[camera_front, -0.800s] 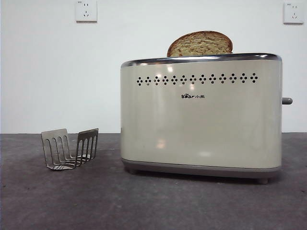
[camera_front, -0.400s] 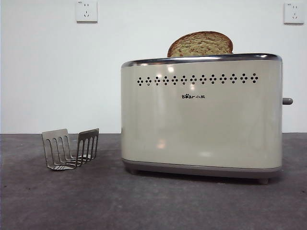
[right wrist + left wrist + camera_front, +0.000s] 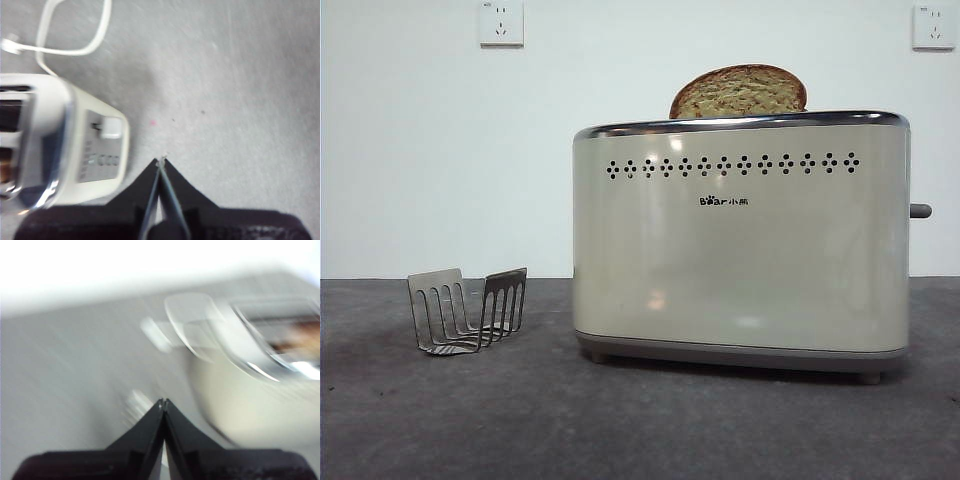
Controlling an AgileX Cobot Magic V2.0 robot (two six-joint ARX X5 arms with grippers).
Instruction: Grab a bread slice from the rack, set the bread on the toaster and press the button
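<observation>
The slice of bread (image 3: 738,93) stands upright in a slot of the cream toaster (image 3: 740,240), its rounded top sticking out above the chrome rim. The silver rack (image 3: 467,309) stands empty on the table to the left. The grey button (image 3: 919,211) sticks out of the toaster's right end, up high; in the right wrist view it shows as a white lever (image 3: 110,128). My left gripper (image 3: 163,402) is shut and empty, above the table beside the blurred toaster (image 3: 250,385). My right gripper (image 3: 161,161) is shut and empty, near the toaster's button end (image 3: 65,145). Neither arm shows in the front view.
A white power cord (image 3: 75,30) loops on the grey table beyond the toaster. Two white wall sockets (image 3: 501,22) sit high on the back wall. The left wrist view is motion-blurred.
Nothing has visibly moved in the front view; the bread, toaster and rack stay in place.
</observation>
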